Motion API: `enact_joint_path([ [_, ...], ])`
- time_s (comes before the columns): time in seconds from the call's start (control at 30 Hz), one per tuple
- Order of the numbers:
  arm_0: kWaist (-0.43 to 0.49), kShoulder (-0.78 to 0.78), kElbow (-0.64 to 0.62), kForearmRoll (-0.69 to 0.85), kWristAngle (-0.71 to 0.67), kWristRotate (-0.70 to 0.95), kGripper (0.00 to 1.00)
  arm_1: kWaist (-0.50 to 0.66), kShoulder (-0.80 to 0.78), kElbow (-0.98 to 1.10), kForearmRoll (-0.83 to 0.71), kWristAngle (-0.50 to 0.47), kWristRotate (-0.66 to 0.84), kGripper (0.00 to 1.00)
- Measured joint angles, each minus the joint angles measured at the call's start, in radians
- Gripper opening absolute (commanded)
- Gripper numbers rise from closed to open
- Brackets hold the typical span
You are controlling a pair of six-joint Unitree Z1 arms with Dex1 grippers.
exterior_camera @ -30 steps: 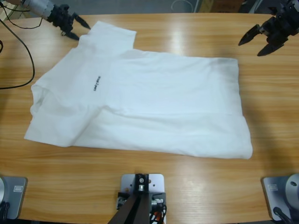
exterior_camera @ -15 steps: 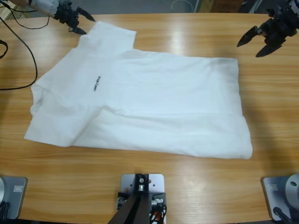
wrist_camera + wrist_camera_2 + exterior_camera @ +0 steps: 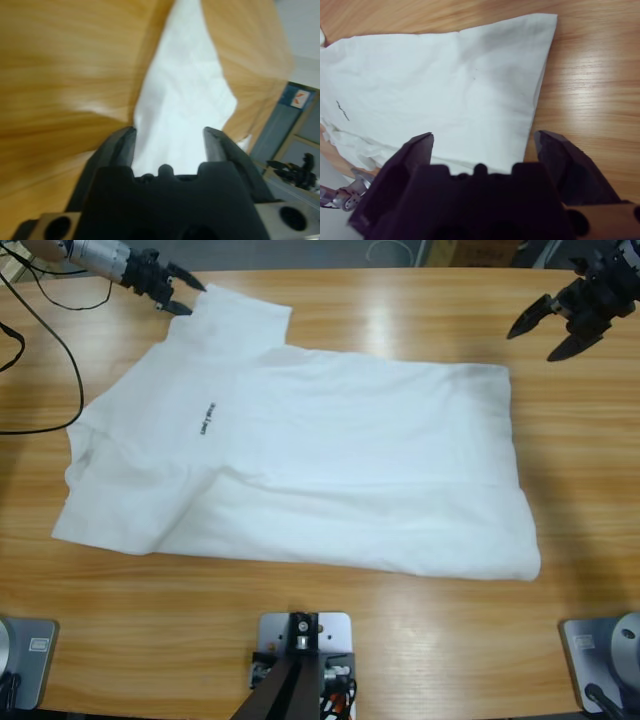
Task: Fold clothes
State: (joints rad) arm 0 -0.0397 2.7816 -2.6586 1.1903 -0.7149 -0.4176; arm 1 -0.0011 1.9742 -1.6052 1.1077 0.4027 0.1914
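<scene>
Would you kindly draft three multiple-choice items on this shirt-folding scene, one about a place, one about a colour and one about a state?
1. Where is the left tool in the high view?
A. At the far-left corner, by a sleeve
B. Over the near hem
C. On the logo

2. What colour is the T-shirt?
A. Blue
B. White
C. Striped red

3. What is the right tool doing?
A. Shut on the hem
B. Open, off the shirt
C. Pressing the collar

Answers:
1 A: the left wrist view looks along white cloth narrowing away over the wooden table, matching the tool by the sleeve in the high view.
2 B: plain white, with a small dark logo.
3 B: its jaws stand wide apart over bare wood beyond the shirt's far-right corner.
</scene>
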Motion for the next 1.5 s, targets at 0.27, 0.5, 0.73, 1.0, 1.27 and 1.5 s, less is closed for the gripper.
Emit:
enact_joint_path([
  [0.27,0.001,-0.005,-0.009,0.099,0.086,0.058,0.0,0.0,0.0,0.0,0.0,0.0,0.0,0.816],
  [0.5,-0.002,-0.005,-0.009,0.11,0.091,0.068,0.0,0.0,0.0,0.0,0.0,0.0,0.0,0.816],
  [0.73,-0.003,-0.005,-0.009,0.11,0.091,0.068,0.0,0.0,0.0,0.0,0.0,0.0,0.0,0.813],
  [1.0,-0.003,-0.014,-0.005,0.11,0.091,0.07,0.0,0.0,0.0,-0.001,0.0,0.0,0.0,0.816],
  [1.27,-0.003,-0.018,0.001,0.112,0.091,0.07,0.0,-0.002,-0.029,0.113,-0.078,0.058,0.062,0.828],
  [1.5,-0.003,-0.019,0.001,0.125,0.091,0.074,0.0,-0.01,-0.035,0.318,-0.275,0.081,0.099,0.826],
])
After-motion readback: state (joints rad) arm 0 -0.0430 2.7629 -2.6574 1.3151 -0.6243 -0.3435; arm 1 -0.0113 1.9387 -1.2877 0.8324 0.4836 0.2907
